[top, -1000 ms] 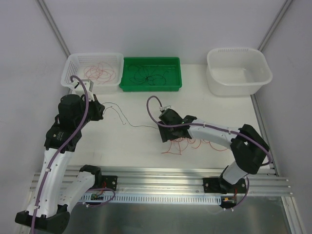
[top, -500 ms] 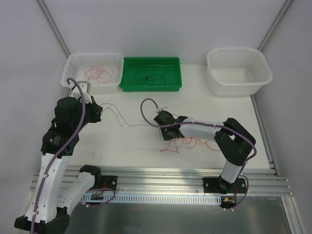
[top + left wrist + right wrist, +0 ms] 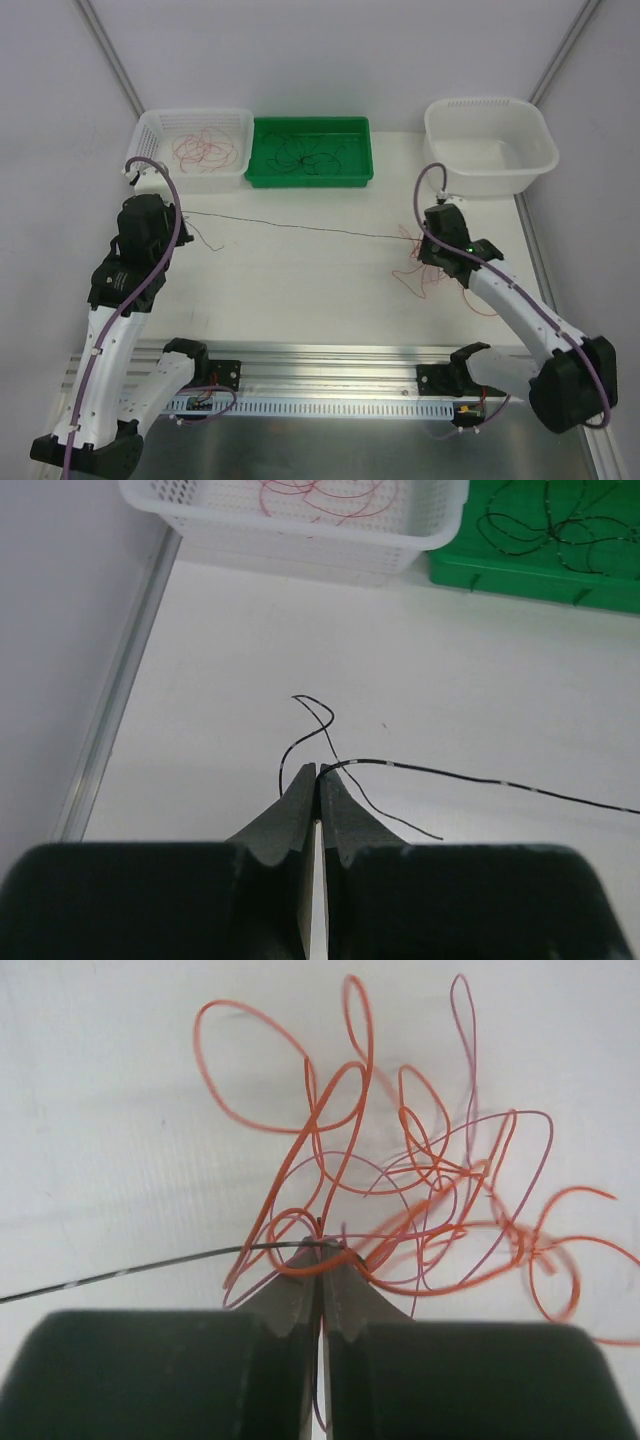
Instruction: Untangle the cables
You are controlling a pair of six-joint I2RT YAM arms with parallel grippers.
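- Top external view: the black wire (image 3: 300,228) is stretched in a near-straight line across the table (image 3: 300,290). Its long axis runs left to right.
- The left gripper (image 3: 183,214) holds the left end. The right gripper (image 3: 424,240) holds the right end, at the left edge of the orange-red tangle (image 3: 428,266).
- The arms are spread well apart. Each reaches up from its base at the near edge, wrist toward the far side.
- The green tray (image 3: 310,181), already holding black wires, lies far of the wire's middle. The white basket (image 3: 140,150) with red wires is just beyond the left gripper.
- Left wrist view: the fingers are pressed together on the black wire (image 3: 480,780). The wire exits to the right, and a short free tail curls just beyond the tips.
- Right wrist view: the fingers are clamped on the black wire (image 3: 120,1272) where it meets the orange-red tangle (image 3: 420,1190). The loops fan out beyond and to the right of the tips.
- Assessment: the wire probably threads the tangle at the right-hand grip, so separation depends on that end. The left gripper is nearer the tray.
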